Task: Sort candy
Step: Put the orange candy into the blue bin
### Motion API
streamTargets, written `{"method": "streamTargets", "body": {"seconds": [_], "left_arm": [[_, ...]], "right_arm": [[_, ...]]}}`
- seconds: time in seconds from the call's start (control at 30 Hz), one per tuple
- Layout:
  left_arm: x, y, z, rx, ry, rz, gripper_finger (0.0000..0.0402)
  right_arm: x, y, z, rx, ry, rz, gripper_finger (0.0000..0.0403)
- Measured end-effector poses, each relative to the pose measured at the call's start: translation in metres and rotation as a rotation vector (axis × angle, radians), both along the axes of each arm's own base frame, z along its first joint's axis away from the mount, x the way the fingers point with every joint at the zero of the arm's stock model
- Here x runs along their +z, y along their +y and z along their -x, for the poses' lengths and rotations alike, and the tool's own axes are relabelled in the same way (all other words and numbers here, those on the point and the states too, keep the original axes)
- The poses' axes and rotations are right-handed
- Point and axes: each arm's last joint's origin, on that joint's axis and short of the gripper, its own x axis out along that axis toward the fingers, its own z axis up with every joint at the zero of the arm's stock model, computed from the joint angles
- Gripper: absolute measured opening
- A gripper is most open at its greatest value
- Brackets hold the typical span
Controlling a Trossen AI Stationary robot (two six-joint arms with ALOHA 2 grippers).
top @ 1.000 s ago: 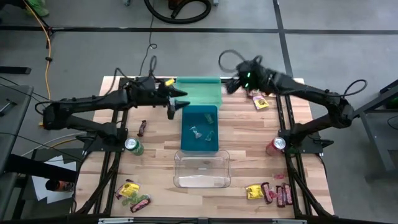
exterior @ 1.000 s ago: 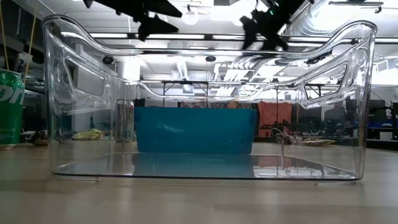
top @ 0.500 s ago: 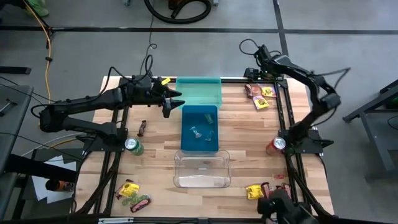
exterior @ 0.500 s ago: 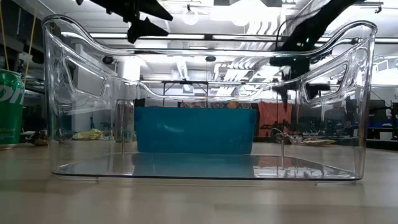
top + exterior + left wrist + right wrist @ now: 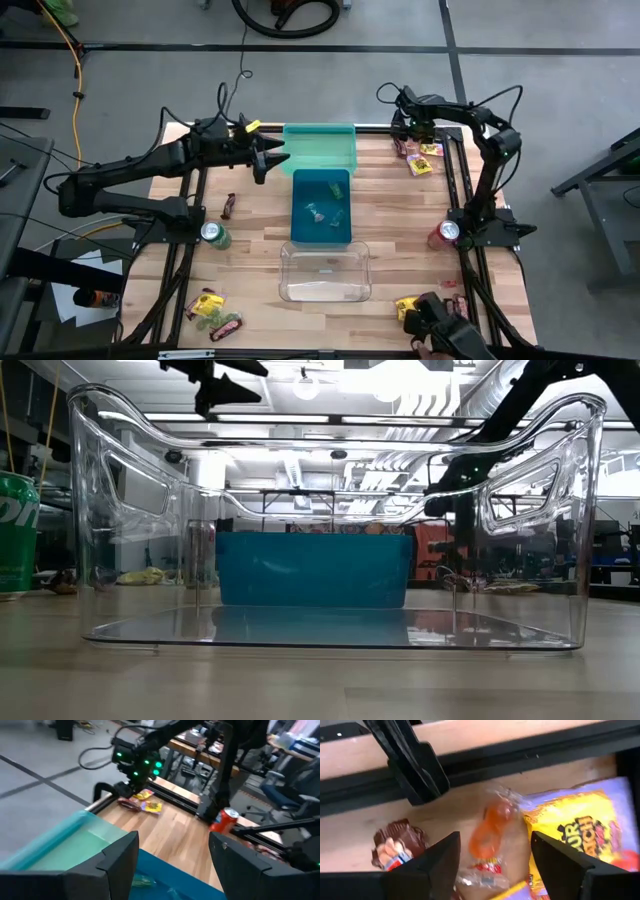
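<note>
At the near edge, left corner: I see a small heap of candy (image 5: 212, 314), yellow, green and dark red wrappers, lying on the wooden table (image 5: 390, 210).
Near edge, right corner: a second heap (image 5: 432, 308), one yellow packet and several dark red bars; a dark object partly covers it and I cannot tell what it is.
Clear bin (image 5: 325, 271): stands just behind the near edge at the middle; no candy is visible in it.
Green can (image 5: 214, 235): upright, left of the clear bin.
Red can (image 5: 442, 235): upright, right of the clear bin, beside the right arm's base.
Blue bin (image 5: 322, 206): touching the far side of the clear bin; I make out a few small wrapped pieces on its floor.
Lone bar (image 5: 229, 206): dark red-brown, on the bare wood left of the blue bin.
Pale green bin (image 5: 320, 148): farthest of the three, at the far edge.
Left gripper (image 5: 272, 164): hovers beside the pale green bin's left wall, fingers spread apart, holding nothing.
Right gripper (image 5: 406, 141): low over the far right pile (image 5: 530, 845), fingers apart on either side of an orange-filled clear wrapper (image 5: 492, 832), with a brown piece (image 5: 395, 845) and a yellow packet (image 5: 572, 832) to its sides; I cannot tell if the fingers touch it.
</note>
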Motion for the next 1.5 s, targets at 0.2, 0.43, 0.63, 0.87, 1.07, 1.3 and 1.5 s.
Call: {"method": "streamTargets", "body": {"seconds": [0.2, 0.43, 0.63, 0.87, 1.07, 1.3, 1.5], "left_arm": [[0.001, 0.001, 0.002, 0.038, 0.000, -0.015, 0.0229], [0.010, -0.002, 0.011, 0.037, -0.045, -0.041, 0.0229], [0.023, -0.006, 0.028, 0.104, -0.100, -0.128, 0.0229], [0.025, -0.004, 0.032, 0.194, -0.092, -0.161, 0.0229], [0.020, -0.002, 0.024, 0.194, -0.065, -0.145, 0.0229], [0.017, -0.001, 0.021, 0.193, -0.053, -0.141, 0.0229], [0.016, -0.001, 0.021, 0.192, -0.039, -0.138, 0.0229]], "right_arm": [[-0.001, -0.001, 0.000, 0.062, 0.020, 0.001, 0.0092], [0.025, 0.008, -0.003, 0.228, 0.014, 0.041, 0.0022], [0.107, 0.043, -0.004, 0.467, -0.090, 0.286, 0.0007], [0.179, 0.127, -0.026, 0.910, -0.604, 0.361, 0.0003], [0.178, 0.202, -0.078, 1.215, -0.633, 0.324, 0.0002], [0.143, 0.256, -0.147, 1.474, -0.620, 0.378, 0.0003], [0.100, 0.260, -0.181, 1.458, -0.647, 0.242, 0.0051]]}}
